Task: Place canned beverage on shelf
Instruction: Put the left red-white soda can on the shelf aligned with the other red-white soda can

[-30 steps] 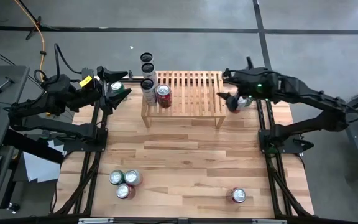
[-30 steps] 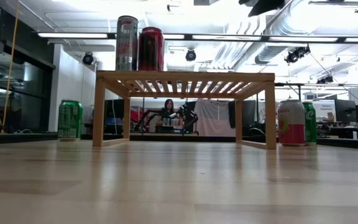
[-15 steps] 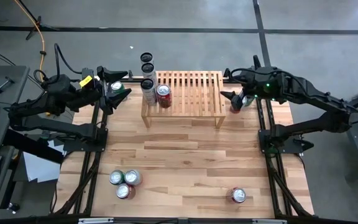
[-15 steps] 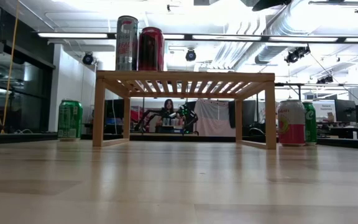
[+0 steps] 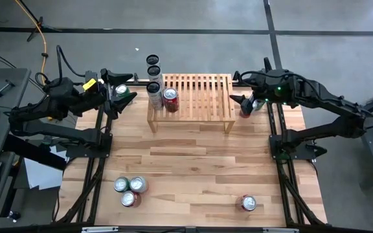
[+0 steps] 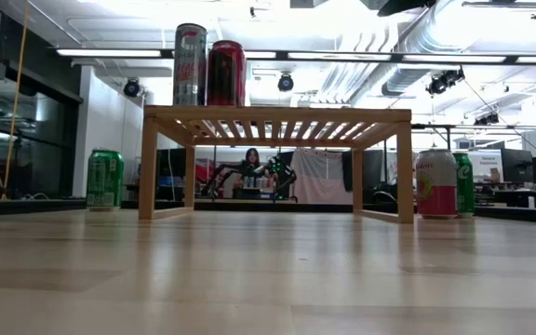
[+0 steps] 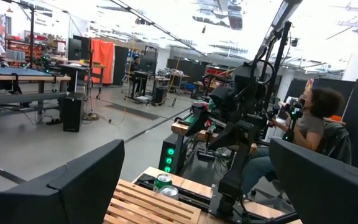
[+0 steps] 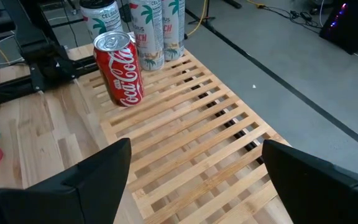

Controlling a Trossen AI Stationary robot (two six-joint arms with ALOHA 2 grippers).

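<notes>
Four cans stand on our shelf [image 5: 196, 97]; our right gripper [image 5: 239, 102], fingers spread empty, has pulled back slightly toward, seemingly, the pink can [image 5: 246, 110].

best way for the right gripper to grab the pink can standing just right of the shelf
Grip the pink can around the middle of its round side wall, fingers level. It stands upright on the table, the shelf leg on one side and a green can near the other, so the right gripper, open beside it, should probably come from above.
</notes>
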